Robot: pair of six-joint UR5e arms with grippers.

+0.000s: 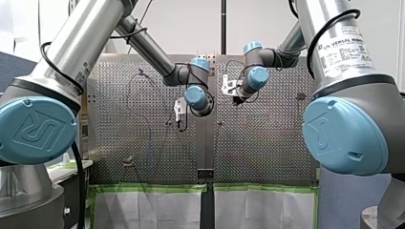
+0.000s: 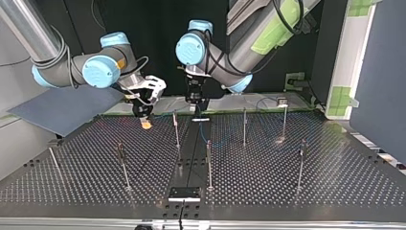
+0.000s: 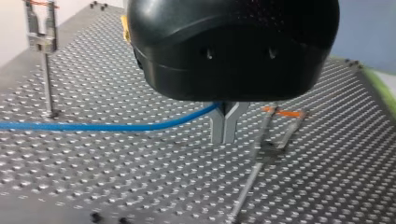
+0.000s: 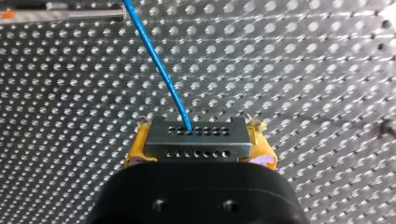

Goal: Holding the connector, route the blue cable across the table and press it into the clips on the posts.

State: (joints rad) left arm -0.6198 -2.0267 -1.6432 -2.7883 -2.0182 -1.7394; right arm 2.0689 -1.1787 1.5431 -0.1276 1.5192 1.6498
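- The connector [image 4: 195, 140] is a flat grey metal block, wider than it is tall, with its long axis lying across the right gripper [image 4: 201, 150]; its face, with two rows of small round holes, points ahead of the gripper
- The yellow pads [image 4: 137, 148] clamp the connector at its two short ends
- The blue cable [image 4: 159, 65] is thin, smooth and round; it leaves the middle of the upper row of holes and runs straight ahead over the table [image 4: 303, 93], slanting to one side
- In the top view the right gripper hangs over the far part of the table, left of the middle, just above the surface
- The left gripper [image 3: 226, 128] has a rounded black body and two grey metal fingers whose tips meet, forming a Y; the cable comes in from the side, nearly level, and bends up into the fork of the Y
- The table is dull metal, studded all over with regular rows of holes
- A thin metal post [image 3: 46, 79] stands beside that stretch of cable, with a forked clip [image 3: 41, 28] on top; a second post [image 3: 254, 172] rises just beyond the fingers, apart from the cable
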